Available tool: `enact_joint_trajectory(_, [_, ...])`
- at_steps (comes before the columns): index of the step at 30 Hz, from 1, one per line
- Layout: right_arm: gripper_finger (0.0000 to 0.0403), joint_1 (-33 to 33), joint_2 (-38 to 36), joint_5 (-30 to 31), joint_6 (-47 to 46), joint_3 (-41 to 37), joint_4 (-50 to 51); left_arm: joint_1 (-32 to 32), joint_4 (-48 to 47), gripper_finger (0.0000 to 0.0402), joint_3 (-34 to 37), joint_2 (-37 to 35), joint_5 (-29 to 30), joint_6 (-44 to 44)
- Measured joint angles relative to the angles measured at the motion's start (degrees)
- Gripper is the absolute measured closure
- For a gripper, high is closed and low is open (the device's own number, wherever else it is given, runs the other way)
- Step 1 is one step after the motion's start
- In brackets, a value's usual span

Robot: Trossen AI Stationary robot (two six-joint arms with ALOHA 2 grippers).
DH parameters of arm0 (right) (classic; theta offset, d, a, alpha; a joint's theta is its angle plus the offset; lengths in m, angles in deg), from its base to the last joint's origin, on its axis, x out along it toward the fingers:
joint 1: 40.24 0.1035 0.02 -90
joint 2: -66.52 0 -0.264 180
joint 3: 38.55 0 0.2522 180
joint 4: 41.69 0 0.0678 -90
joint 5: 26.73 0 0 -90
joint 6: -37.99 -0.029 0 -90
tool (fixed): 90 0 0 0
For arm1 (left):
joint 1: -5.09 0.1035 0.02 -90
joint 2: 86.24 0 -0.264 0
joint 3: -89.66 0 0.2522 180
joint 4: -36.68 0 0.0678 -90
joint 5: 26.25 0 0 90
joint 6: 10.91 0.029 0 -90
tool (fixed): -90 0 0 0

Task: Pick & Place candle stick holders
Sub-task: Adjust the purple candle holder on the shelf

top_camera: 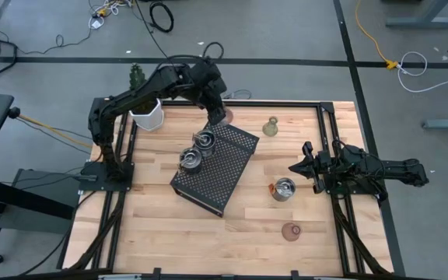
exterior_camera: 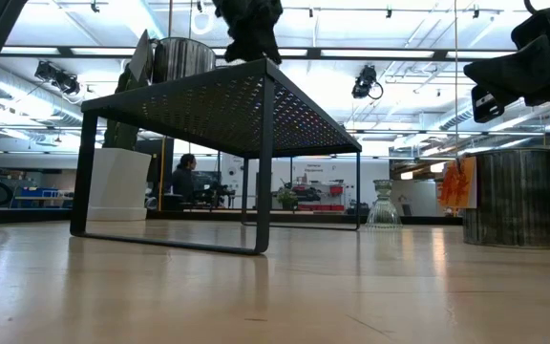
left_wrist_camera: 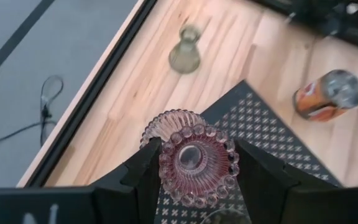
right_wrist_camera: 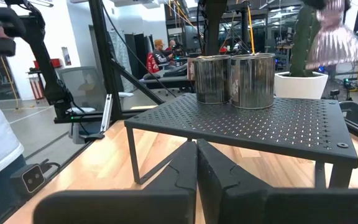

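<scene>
My left gripper (top_camera: 218,115) is shut on a pinkish ribbed glass candle stick holder (left_wrist_camera: 194,155), up in the air over the far corner of the black perforated tray (top_camera: 215,167). Two silver holders (top_camera: 205,141) (top_camera: 190,160) stand on the tray's top. An olive holder (top_camera: 270,127) stands on the table beyond the tray. A silver holder with an orange label (top_camera: 283,189) stands upright to the tray's right. Another pinkish holder (top_camera: 291,231) sits nearer the front edge. My right gripper (top_camera: 298,167) waits shut at the table's right side. My left gripper pinches the pinkish holder between its two fingers (left_wrist_camera: 145,177), which press on opposite sides just below its beaded rim (left_wrist_camera: 165,169). The fingers slant down from the table's left and far side. The holder is lifted clear of the tray (right_wrist_camera: 333,37), its wide ribbed part below.
A white pot (top_camera: 148,115) with a cactus stands at the table's far left, close to my left arm. Bare wood lies in front of the tray and toward the near edge. A black frame rail (top_camera: 329,140) runs along the table's right side.
</scene>
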Motion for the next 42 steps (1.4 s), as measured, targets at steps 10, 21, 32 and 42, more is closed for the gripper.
enact_joint_trajectory(10, [0.0391,-0.01,0.0,0.0,0.01,-0.01,-0.01,-3.14,-0.21,0.0222,-3.66,-0.07,-1.8,2.4])
enact_joint_trajectory(21, [0.0391,-0.02,0.0,0.01,0.01,-0.01,0.0,-11.36,0.13,0.0222,-3.7,-0.07,-2.03,10.28])
enact_joint_trajectory(32, [0.0391,-0.01,0.0,0.01,0.0,-0.01,-0.01,-15.85,-2.9,0.0222,-3.7,-0.07,-3.79,13.41])
enact_joint_trajectory(42, [0.0391,-0.01,0.0,0.01,0.0,-0.01,-0.01,-22.25,-8.39,0.0222,-3.75,-1.13,-4.79,21.95])
